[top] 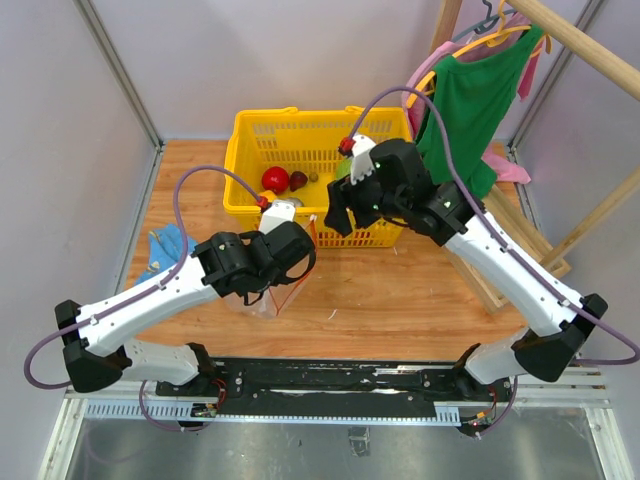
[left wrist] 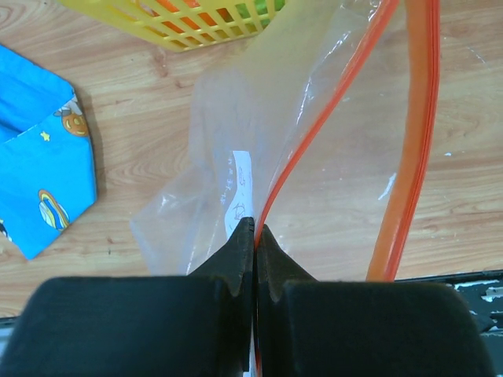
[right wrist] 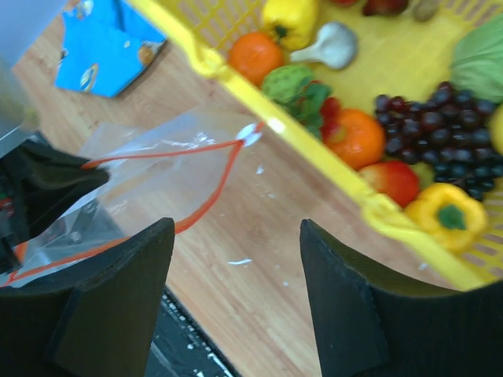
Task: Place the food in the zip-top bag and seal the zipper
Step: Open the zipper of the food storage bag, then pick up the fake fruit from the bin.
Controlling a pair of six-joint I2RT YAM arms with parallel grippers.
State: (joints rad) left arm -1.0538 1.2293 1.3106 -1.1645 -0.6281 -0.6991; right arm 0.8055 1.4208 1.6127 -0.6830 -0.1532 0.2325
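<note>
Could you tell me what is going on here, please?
The left fingers are shut on one side of the bag's zipper, and its mouth gapes. The right fingers hang open and empty beside the basket, where the food lies. No food shows in the bag.

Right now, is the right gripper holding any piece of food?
No: the right gripper is open and empty, and the food lies in the yellow basket.
</note>
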